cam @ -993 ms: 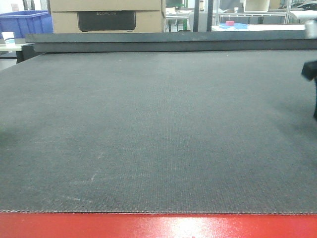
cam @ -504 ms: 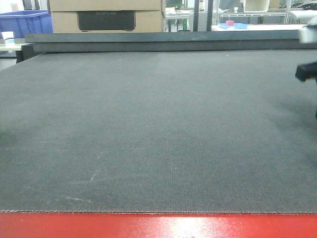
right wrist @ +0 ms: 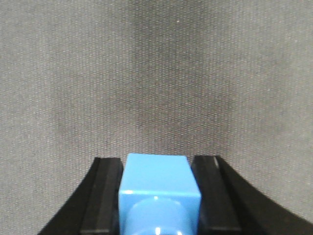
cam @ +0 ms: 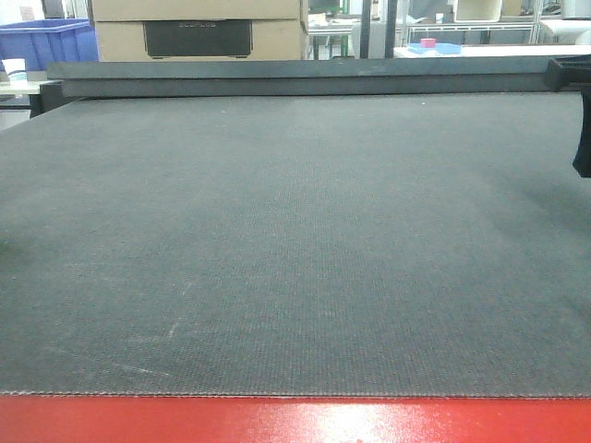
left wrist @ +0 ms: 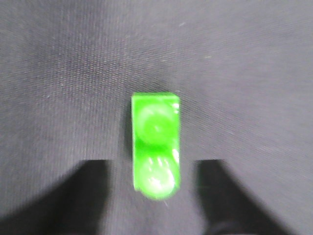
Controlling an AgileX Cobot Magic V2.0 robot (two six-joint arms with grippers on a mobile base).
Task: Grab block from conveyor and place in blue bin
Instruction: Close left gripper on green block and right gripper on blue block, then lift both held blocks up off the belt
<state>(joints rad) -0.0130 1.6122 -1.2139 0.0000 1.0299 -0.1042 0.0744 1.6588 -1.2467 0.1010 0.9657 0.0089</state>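
The conveyor fills the front view, its dark grey woven belt running from the red frame edge at the bottom back to a dark rail. Behind the rail stand a cardboard box and, at far left, the blue bin. Of the robot this view catches only a black part of the right arm at the right edge; the blue block appears in the wrist view alone, and a bit of the green one shows at the left edge. The left gripper has its fingers spread wide. The green block lies studs-up on the belt between them, with a strip of bare belt on each side. The right gripper is clamped on the blue block, both fingers pressed against its sides. A white cup stands near the bin.
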